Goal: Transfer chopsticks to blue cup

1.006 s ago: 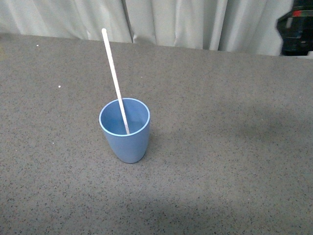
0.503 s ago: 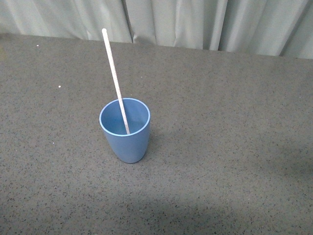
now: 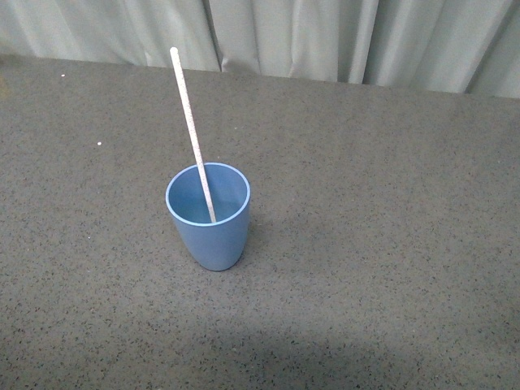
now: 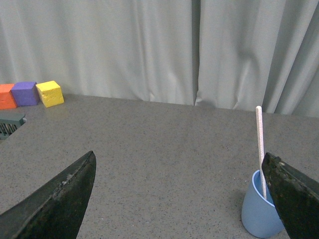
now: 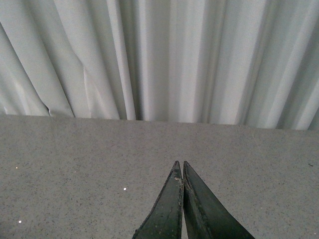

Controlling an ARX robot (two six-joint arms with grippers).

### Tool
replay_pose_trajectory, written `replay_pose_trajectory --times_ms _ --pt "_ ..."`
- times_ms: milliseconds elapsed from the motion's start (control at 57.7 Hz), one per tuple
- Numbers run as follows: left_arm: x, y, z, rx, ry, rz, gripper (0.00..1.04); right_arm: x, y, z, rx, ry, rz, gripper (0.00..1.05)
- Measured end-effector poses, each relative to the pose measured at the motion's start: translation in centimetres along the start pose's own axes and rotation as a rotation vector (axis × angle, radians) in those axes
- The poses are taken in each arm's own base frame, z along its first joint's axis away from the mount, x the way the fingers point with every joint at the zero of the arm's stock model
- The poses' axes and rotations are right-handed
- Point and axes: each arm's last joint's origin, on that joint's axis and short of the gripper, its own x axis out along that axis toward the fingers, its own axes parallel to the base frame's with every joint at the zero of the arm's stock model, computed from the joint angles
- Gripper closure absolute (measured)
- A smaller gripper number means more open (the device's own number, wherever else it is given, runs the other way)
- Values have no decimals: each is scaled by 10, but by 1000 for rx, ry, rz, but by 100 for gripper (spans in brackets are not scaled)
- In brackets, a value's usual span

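Observation:
The blue cup (image 3: 209, 214) stands upright on the grey table in the front view. One pale chopstick (image 3: 189, 123) stands in it, leaning back and to the left, its tip well above the rim. Neither arm shows in the front view. In the left wrist view the cup (image 4: 258, 211) and chopstick (image 4: 259, 144) sit by one finger of my left gripper (image 4: 180, 162), which is wide open and empty, well back from the cup. My right gripper (image 5: 179, 163) is shut and empty, over bare table facing the curtain.
Orange (image 4: 6, 95), purple (image 4: 25, 93) and yellow (image 4: 50, 93) blocks sit by the curtain in the left wrist view, with a dark grey object (image 4: 10, 124) near them. A grey curtain (image 3: 325, 36) runs along the table's far edge.
A dark object at the upper right of the front view a second ago has left the frame. The cup and chopstick have not moved.

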Motion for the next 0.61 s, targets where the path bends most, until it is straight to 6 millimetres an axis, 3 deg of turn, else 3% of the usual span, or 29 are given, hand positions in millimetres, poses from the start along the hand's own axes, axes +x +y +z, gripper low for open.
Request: replay_pose_trajectory --times_ms 607 --pt "0 0 0 0 0 0 7 -28 0 6 0 -24 0 104"
